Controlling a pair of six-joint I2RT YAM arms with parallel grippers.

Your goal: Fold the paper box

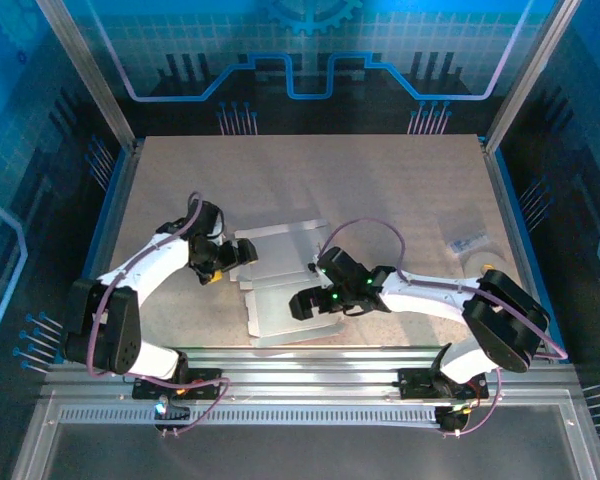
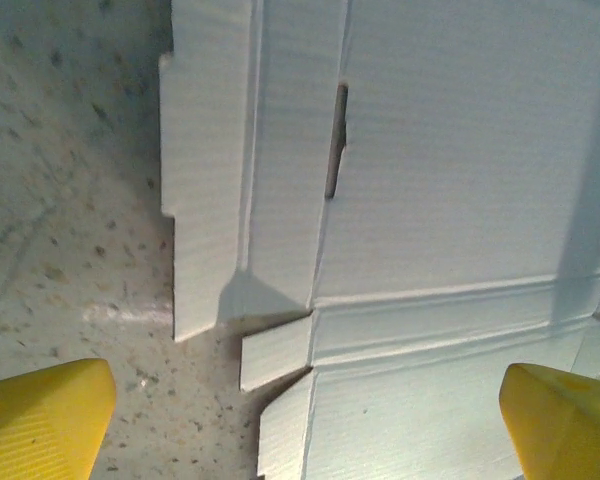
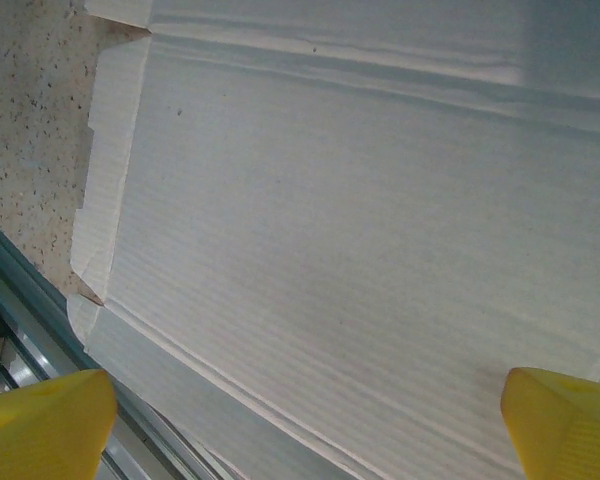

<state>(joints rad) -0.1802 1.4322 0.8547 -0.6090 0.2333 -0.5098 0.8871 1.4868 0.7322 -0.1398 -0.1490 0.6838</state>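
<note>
Paper box (image 1: 280, 272) lies flat at the near edge of the table (image 1: 400, 195); your left gripper (image 1: 235, 258) and right gripper (image 1: 302, 303), both released, could shove it off.

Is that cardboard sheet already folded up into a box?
No, the paper box lies spread flat on the table, with its panels and flaps unfolded.
</note>
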